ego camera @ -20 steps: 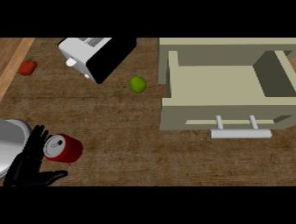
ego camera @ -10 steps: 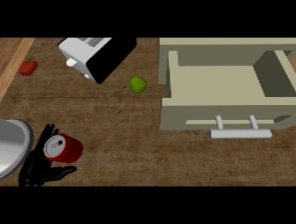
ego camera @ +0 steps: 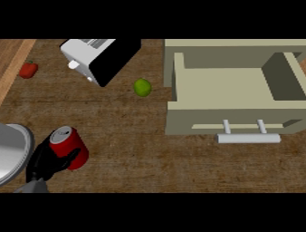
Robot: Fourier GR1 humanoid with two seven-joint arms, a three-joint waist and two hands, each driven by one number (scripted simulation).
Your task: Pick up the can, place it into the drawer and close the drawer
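Desk (ego camera: 182, 167) holds open drawer (ego camera: 229, 86) far right; left hand (ego camera: 49, 161) curls around upright can (ego camera: 70, 146), gripped for carrying across.

Red can (ego camera: 72, 144) in black left hand (ego camera: 45, 162), beige drawer (ego camera: 239, 93), green lime (ego camera: 142, 87), brown wooden counter (ego camera: 149, 154).

Even, fairly dim light; soft shadows, perhaps faint, under the drawer (ego camera: 239, 97).
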